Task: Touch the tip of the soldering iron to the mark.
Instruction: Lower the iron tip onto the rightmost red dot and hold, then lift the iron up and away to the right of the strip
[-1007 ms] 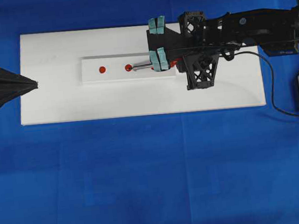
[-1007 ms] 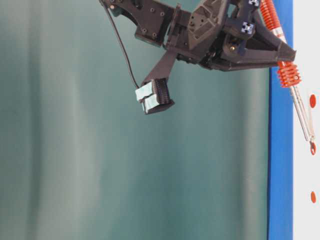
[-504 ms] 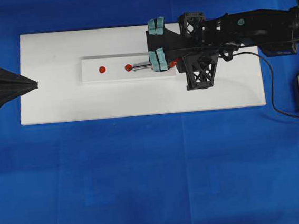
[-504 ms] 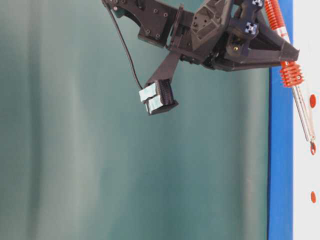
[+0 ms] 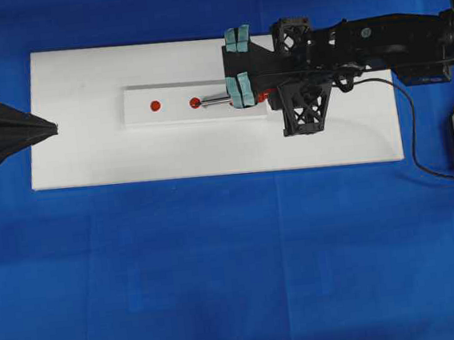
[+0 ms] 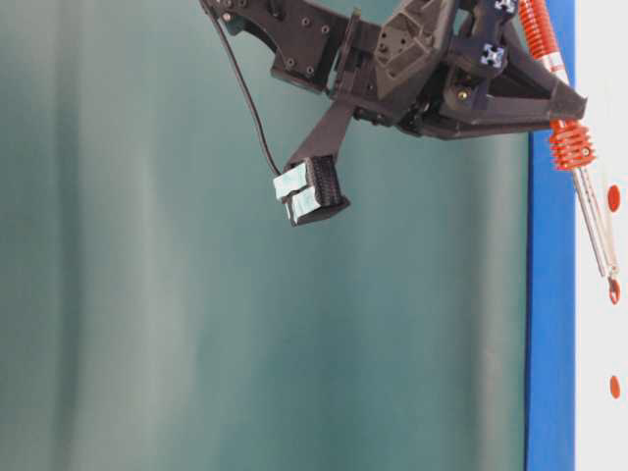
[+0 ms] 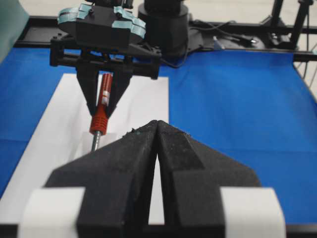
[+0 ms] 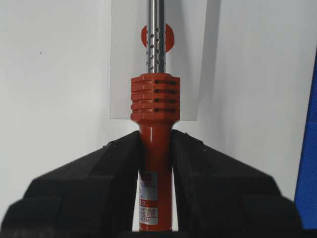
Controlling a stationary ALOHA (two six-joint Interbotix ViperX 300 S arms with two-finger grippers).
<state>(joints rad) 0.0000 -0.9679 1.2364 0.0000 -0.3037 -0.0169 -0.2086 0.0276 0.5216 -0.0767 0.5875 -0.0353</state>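
right jaws clenched on soldering iron [image 8: 155, 163]; tip [image 5: 196, 104] ahead at red mark [image 5: 194, 102]; i'd press lightly. left jaws clenched, idle.

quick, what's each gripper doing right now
Left gripper: closed, holding nothing.
Right gripper: closed on the soldering iron, clamped at its red-orange handle.

The right pincer [image 8: 156, 148] clamps the soldering iron [image 8: 155, 119], its shaft crossing 1 red mark [image 8: 169, 37].
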